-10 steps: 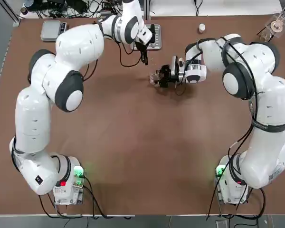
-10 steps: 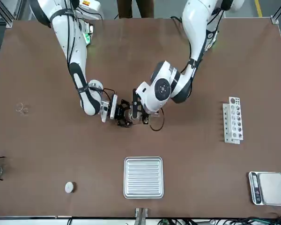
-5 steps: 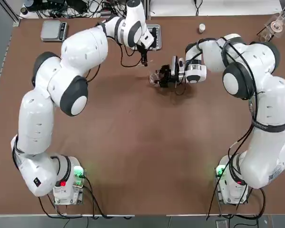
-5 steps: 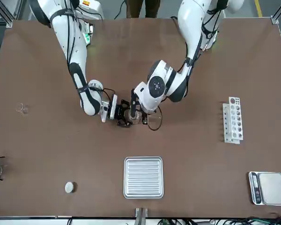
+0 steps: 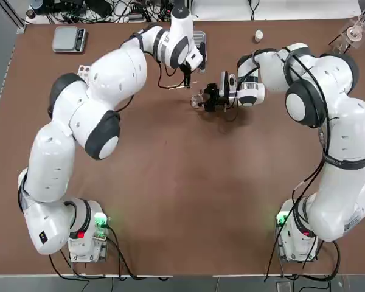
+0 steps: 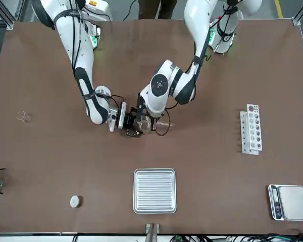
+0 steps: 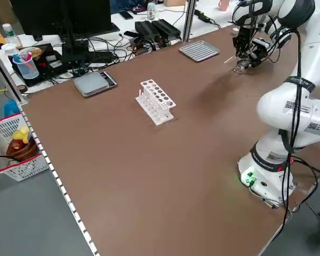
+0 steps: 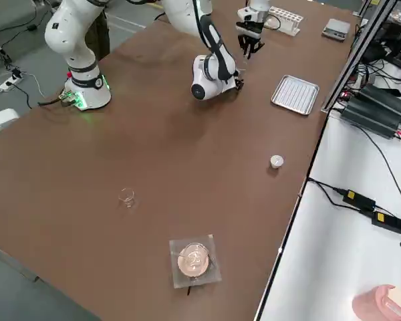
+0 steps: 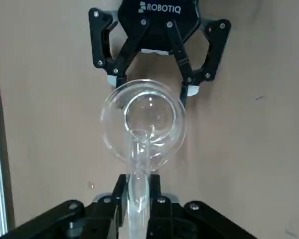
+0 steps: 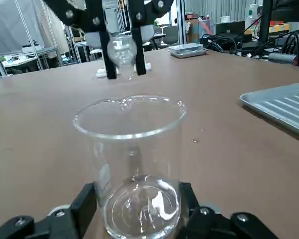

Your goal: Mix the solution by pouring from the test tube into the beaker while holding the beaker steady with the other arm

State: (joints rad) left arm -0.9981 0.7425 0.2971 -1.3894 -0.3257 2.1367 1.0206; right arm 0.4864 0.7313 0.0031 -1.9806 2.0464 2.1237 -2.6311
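The beaker (image 10: 132, 149) stands upright on the brown table (image 5: 170, 182), a small clear glass cup with my right gripper (image 5: 208, 98) part open around its base from the side. My left gripper (image 5: 186, 73) hangs just over it, shut on a clear test tube (image 9: 138, 172). The tube is tilted, and its mouth reaches over the beaker's rim (image 9: 143, 122). In the right wrist view the left gripper (image 10: 120, 30) and the tube's rounded end (image 10: 122, 52) show above and behind the beaker. Whether liquid is running out I cannot tell.
A ribbed metal tray (image 6: 154, 190) lies at the table's far edge behind the beaker. A white tube rack (image 6: 251, 129) and a scale (image 6: 289, 202) sit on the robot's left. A white cap (image 6: 75, 201), a tiny glass piece (image 6: 23, 117) and a flask on a stand (image 5: 356, 30) are on its right.
The left gripper has come down a little and its wrist has turned slightly, keeping the test tube over the beaker. The right gripper and the beaker have not moved.
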